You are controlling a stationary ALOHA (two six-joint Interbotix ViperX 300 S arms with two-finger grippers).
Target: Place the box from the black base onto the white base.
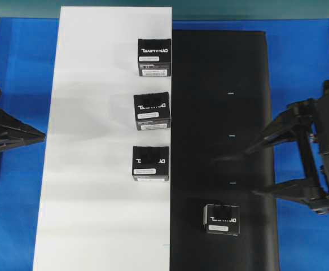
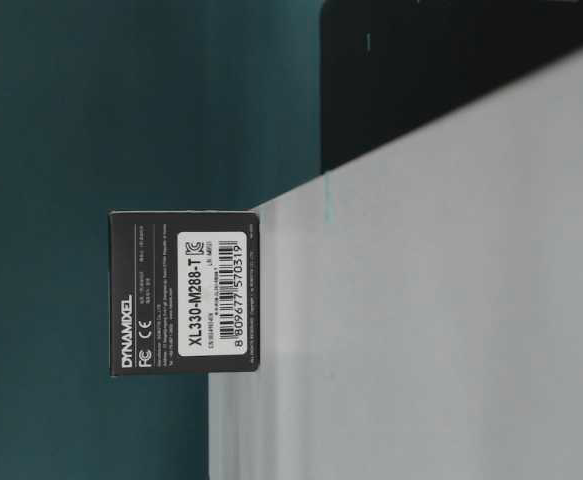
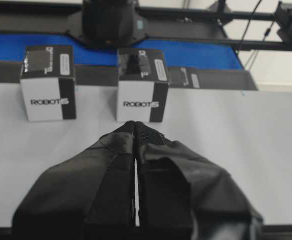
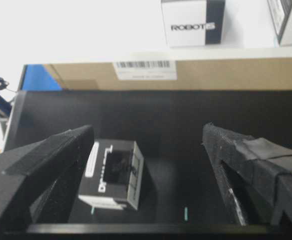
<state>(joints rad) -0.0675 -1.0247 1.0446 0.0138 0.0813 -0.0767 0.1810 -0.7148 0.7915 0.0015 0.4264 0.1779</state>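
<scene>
In the overhead view the nearest thing is the box [image 1: 221,219], a small black cardboard carton with a white label strip along its near edge, sitting alone on the black base [image 1: 209,84] toward its near end, well apart from anything else. Just beyond it, off to the right, the right gripper [image 1: 235,175] hangs over the black base with its jaws spread wide and nothing between them; its wrist view shows the box low and left, just inside the left finger [image 4: 45,170]. The carton looks light and stiff, with flat matte sides that padded fingers should hold without slipping, so pinching two opposite side walls about mid-height seems the safest hold, squeezing gently enough not to dent the card. Across the seam, the white base [image 1: 91,169] carries three similar boxes [image 1: 151,111] in a row along its right edge. At the far left, the left gripper [image 1: 31,134] rests with its jaws pressed together, empty.
</scene>
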